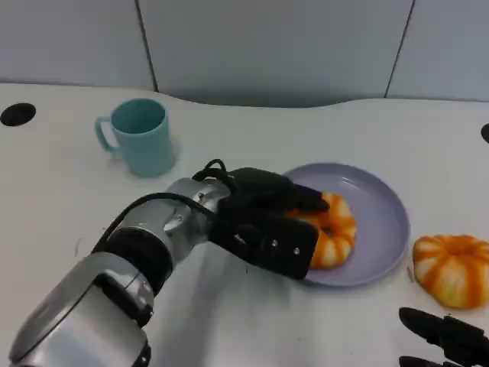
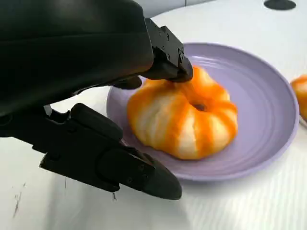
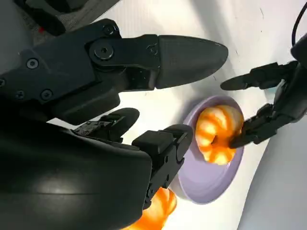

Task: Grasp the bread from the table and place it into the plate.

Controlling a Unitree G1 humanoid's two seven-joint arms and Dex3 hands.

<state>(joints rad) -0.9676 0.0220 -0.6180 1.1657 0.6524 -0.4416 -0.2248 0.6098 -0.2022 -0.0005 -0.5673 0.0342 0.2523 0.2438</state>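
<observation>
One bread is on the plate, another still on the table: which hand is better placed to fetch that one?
Probably the right hand: it sits just below the second bread, while the left hand is at the plate.

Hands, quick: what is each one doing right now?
Left hand: fingers on the bread in the plate; grip uncertain.
Right hand: open, holding nothing.

On the white worktop [image 1: 252, 130], the round lilac plate [image 1: 378, 210] lies right of centre, with an orange-and-white striped ring-shaped bread [image 1: 336, 229] resting in its left half. The left robot hand [image 1: 267, 222] reaches in from the plate's left, fingertips touching that bread. A teal mug [image 1: 141, 138] stands behind and well left. A second striped bread [image 1: 454, 269] lies on the worktop just right of the plate, the right robot hand [image 1: 447, 336] before it.
</observation>
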